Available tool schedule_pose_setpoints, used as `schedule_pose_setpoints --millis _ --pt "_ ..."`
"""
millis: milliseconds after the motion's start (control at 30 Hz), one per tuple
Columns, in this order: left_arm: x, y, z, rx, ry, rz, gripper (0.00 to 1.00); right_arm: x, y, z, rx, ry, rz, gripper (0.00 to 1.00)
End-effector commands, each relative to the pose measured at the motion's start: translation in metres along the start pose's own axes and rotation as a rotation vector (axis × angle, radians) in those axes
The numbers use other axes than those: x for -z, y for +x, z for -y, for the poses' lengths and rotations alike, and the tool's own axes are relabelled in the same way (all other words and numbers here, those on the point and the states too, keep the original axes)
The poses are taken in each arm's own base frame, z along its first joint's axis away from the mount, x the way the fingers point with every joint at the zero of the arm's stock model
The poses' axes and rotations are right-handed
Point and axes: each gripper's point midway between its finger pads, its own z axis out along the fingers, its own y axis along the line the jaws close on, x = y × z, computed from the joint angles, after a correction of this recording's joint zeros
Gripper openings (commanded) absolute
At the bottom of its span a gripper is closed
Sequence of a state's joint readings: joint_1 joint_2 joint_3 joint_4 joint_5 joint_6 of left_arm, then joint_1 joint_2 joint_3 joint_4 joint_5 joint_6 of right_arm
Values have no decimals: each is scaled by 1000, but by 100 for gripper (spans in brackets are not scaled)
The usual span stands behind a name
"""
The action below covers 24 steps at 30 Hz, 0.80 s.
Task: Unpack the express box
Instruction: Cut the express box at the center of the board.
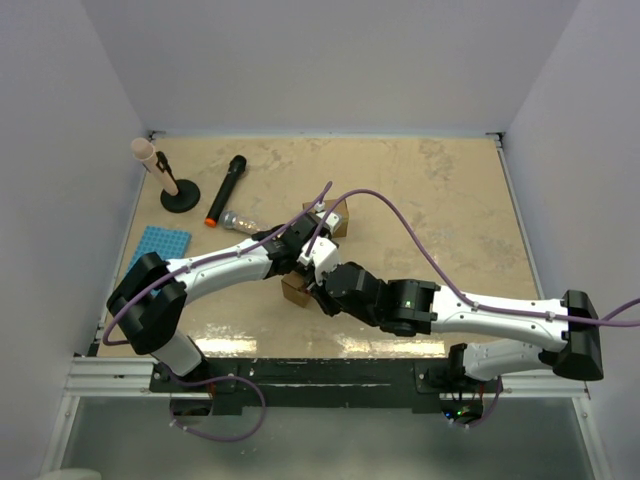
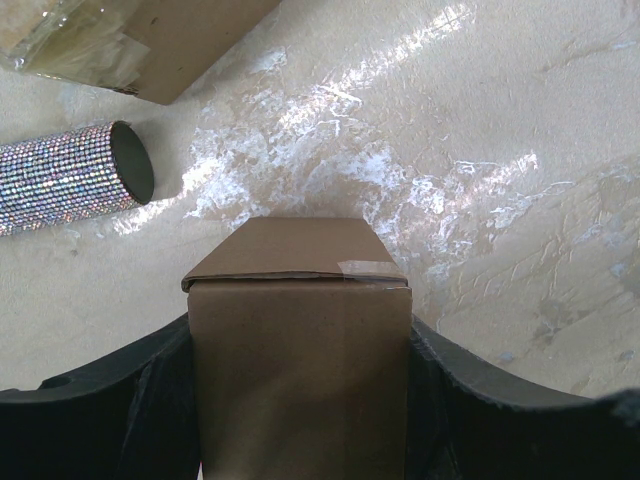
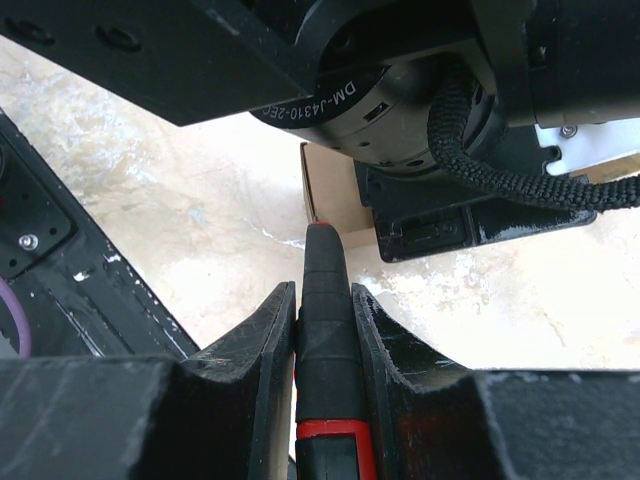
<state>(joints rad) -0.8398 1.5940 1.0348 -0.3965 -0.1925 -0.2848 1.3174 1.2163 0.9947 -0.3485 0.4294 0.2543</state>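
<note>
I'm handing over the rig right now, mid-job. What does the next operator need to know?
Left gripper shut on the cardboard box, a finger on each side.
Right gripper shut on a black tool with a red band, tip at a cardboard edge under the left wrist; contact unclear.
Done: box braced, tool in hand.
Left: tape holds the flap closed; cut it, open, empty the box.
Nearby: glitter cylinder, another cardboard piece.

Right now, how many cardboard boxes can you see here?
2. One cardboard box is clamped in the left gripper; a second box lies beyond the glittery cylinder, at the left wrist view's upper left. More may be hidden.
</note>
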Motion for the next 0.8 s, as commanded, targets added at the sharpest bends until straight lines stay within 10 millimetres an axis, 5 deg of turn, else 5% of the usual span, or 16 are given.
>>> schedule_pose_setpoints --millis 0,767 --pt "-8 47 -49 -77 -164 -172 20 20 13 4 33 -2 -81 0" --pt "-7 42 -49 -71 -168 -165 20 19 24 1 87 9 -167 0"
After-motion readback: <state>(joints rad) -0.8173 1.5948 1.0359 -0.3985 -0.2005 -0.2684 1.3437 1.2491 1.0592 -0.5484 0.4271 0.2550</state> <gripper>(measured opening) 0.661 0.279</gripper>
